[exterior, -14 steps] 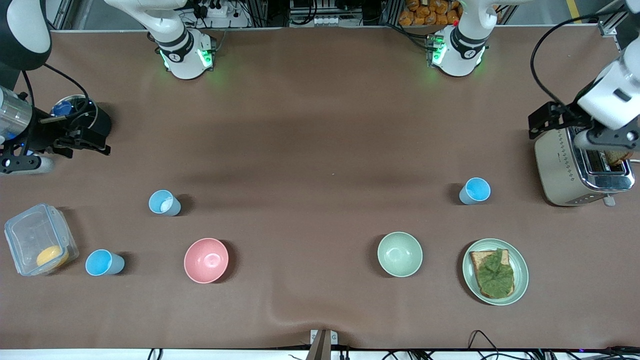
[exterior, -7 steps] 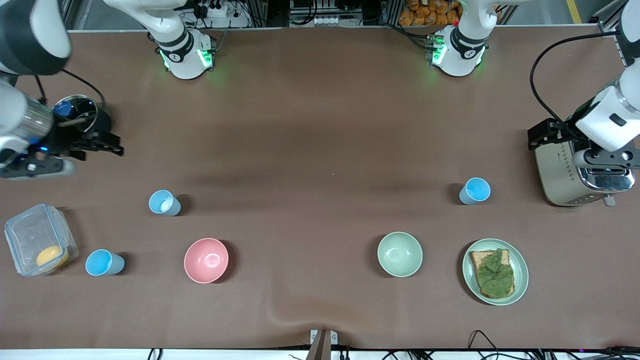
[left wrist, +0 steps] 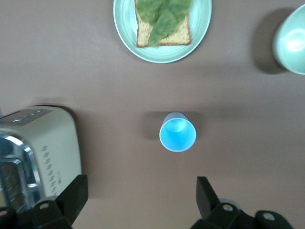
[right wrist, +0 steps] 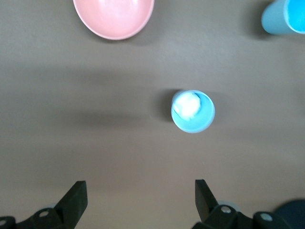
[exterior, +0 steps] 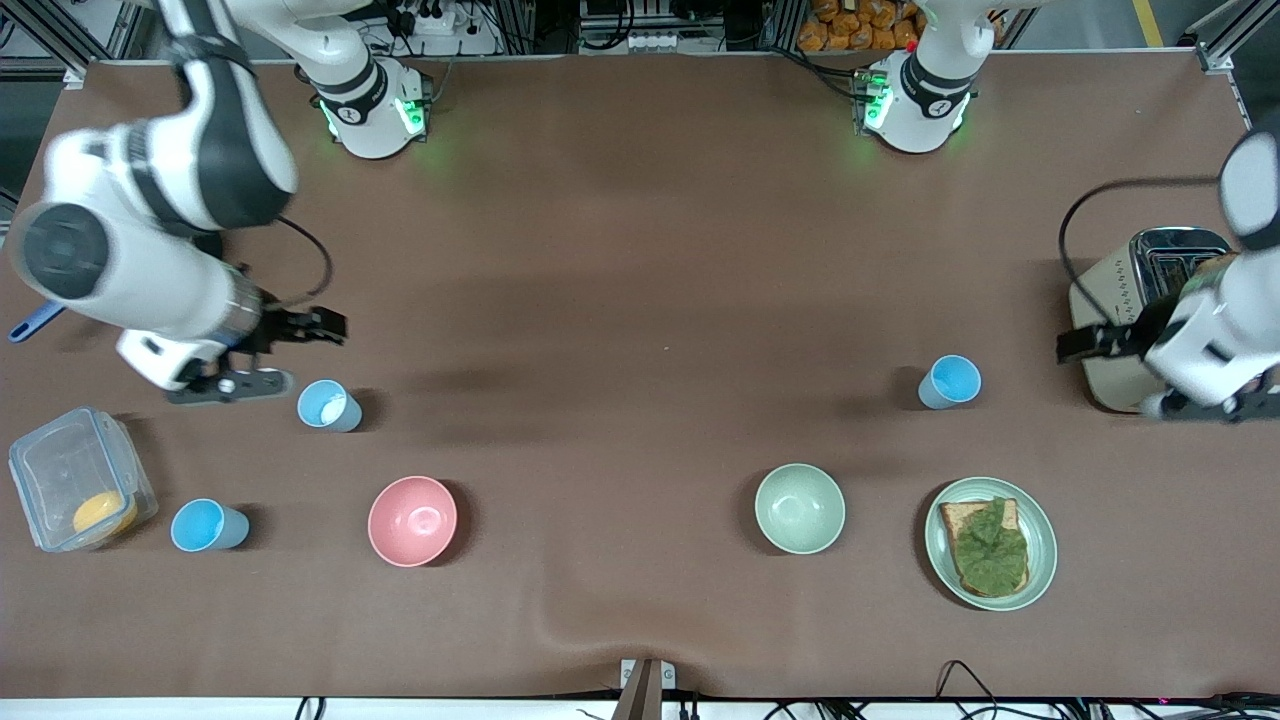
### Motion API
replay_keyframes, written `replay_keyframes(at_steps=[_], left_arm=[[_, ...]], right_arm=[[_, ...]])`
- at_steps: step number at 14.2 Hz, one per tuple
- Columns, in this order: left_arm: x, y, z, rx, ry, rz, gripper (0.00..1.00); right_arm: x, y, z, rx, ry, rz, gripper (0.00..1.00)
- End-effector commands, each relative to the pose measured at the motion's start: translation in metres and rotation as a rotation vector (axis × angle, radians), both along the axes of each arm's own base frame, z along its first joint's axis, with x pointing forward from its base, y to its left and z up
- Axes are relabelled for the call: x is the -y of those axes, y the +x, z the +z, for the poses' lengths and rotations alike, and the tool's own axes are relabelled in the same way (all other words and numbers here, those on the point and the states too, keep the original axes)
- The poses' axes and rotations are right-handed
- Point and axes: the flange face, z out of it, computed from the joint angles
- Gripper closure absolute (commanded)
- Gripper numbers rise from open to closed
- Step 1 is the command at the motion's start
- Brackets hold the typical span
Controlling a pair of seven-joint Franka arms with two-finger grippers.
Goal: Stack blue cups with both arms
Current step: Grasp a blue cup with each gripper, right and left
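Both my arms have swung in from the worktop's ends toward the cups. My right hand (exterior: 232, 385) now hangs just beside the pale cup (exterior: 329, 405), toward the right arm's end of the worktop; a second ago it was up by the dark pot at that end. In the right wrist view its two fingers (right wrist: 74, 200) stand wide apart and empty, and the pale cup (right wrist: 192, 110) sits upright ahead of them, closer to one finger than to the other, with a white lump inside it. A brighter blue cup (exterior: 207, 525) stands apart from that hand, next to the clear box (exterior: 75, 478), nearer the front camera.

My left hand (exterior: 1205, 405) has come down from high above the toaster (exterior: 1130, 290), where it was a second ago, and now hangs by the toaster's nearer end. Its fingers (left wrist: 71, 198) are also spread and empty. The third blue cup (exterior: 949, 381) stands upright ahead of them, well apart still.

Judgement: approach phase, nothing grasped, no stack begun. All three cups, the pink bowl (exterior: 412, 520) and the green bowl (exterior: 799, 508) sit where they did before. Next, each hand needs to centre on its cup and descend. The lump in the pale cup may stop another cup seating in it.
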Motion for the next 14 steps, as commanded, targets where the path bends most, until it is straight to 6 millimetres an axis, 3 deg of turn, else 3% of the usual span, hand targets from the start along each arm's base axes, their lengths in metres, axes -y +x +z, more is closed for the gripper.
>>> replay_keyframes(at_steps=[1,3,6,10,13,14], left_arm=[[0.009,-0.001,-0.065,-0.029,-0.002,0.05,0.0],[0.015,-0.014,-0.11,0.018,-0.013,0.077,0.0],[0.026,-0.037,-0.172,0.082,-0.018,0.162,0.0],[-0.011,-0.053,-0.207,0.023,-0.011,0.23,0.0],[-0.018,-0.056,-0.277,-0.027,-0.01,0.276,0.0],[-0.02,-0.059,-0.288,-0.044,0.002,0.296,0.0]], right_arm=[[0.003,-0.008,-0.041,0.045,-0.028,0.0,0.0],[0.005,-0.015,-0.078,0.091,-0.042,0.028,0.0],[0.017,-0.013,-0.113,0.119,-0.1,0.091,0.0],[0.037,-0.003,-0.149,0.147,-0.125,0.107,0.0],[0.045,0.007,-0.172,0.202,-0.113,0.118,0.0],[0.047,0.006,-0.178,0.202,-0.11,0.116,0.0]])
